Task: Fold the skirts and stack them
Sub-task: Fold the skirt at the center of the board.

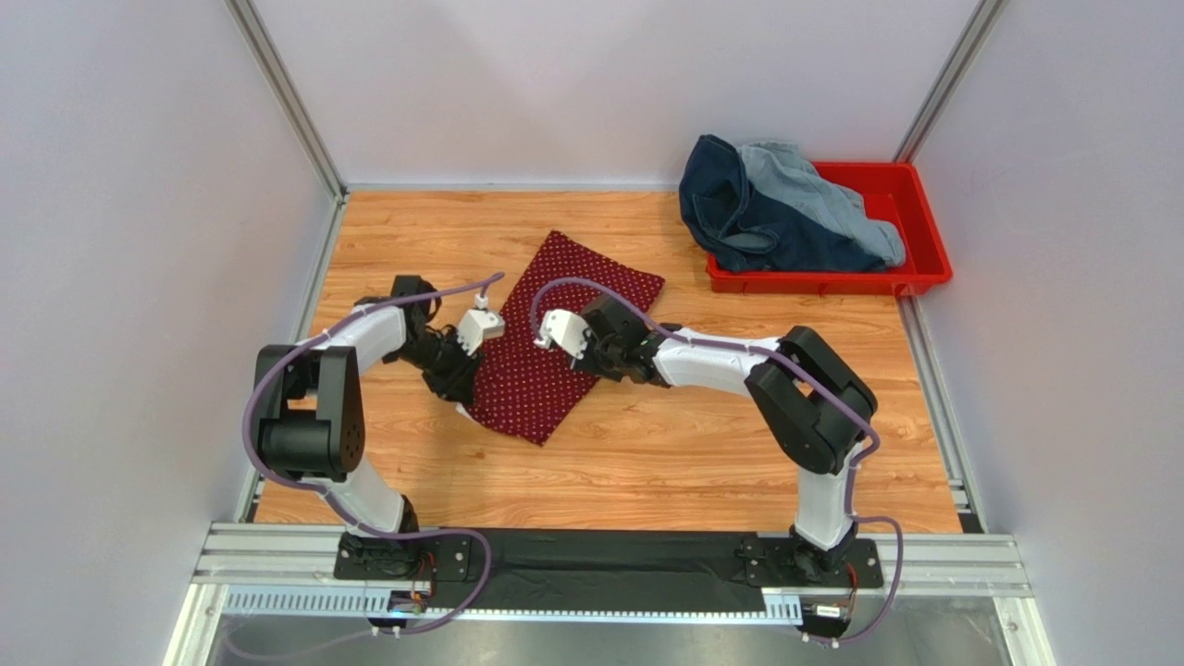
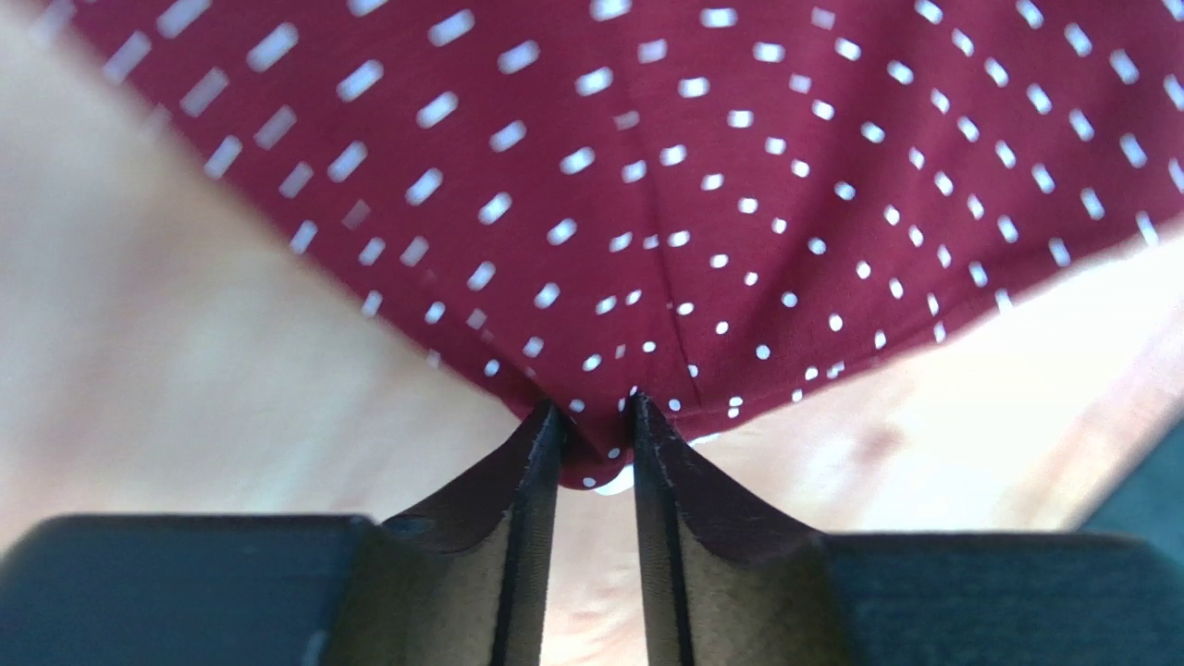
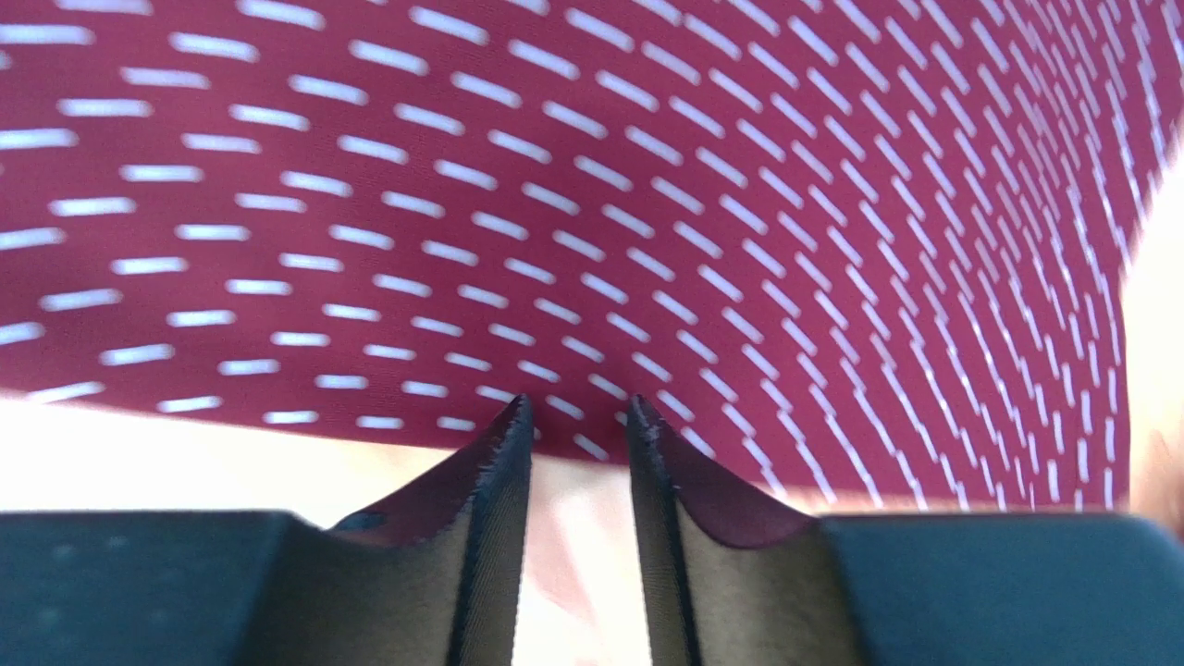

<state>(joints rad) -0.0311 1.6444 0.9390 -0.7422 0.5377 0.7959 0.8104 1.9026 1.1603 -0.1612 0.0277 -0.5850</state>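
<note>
The dark red skirt with white dots point(image 1: 563, 340) lies flat and slanted on the wooden table. My left gripper point(image 1: 475, 364) is low at its left edge. In the left wrist view the jaws point(image 2: 598, 410) stand narrow, with the skirt's point(image 2: 695, 167) hem bunched and pinched between the tips. My right gripper point(image 1: 553, 358) is over the skirt's right edge. In the right wrist view its tips point(image 3: 577, 410) sit at the edge of the blurred skirt point(image 3: 626, 181), a narrow gap between them. The dark navy skirt point(image 1: 737, 208) and the light blue-grey skirt point(image 1: 820, 194) are heaped at the back right.
A red plastic tray point(image 1: 917, 278) at the back right corner holds the two denim skirts, and the navy one hangs over its left rim. White walls with metal posts close in the table on three sides. Bare wood point(image 1: 695, 444) shows in front of the red skirt.
</note>
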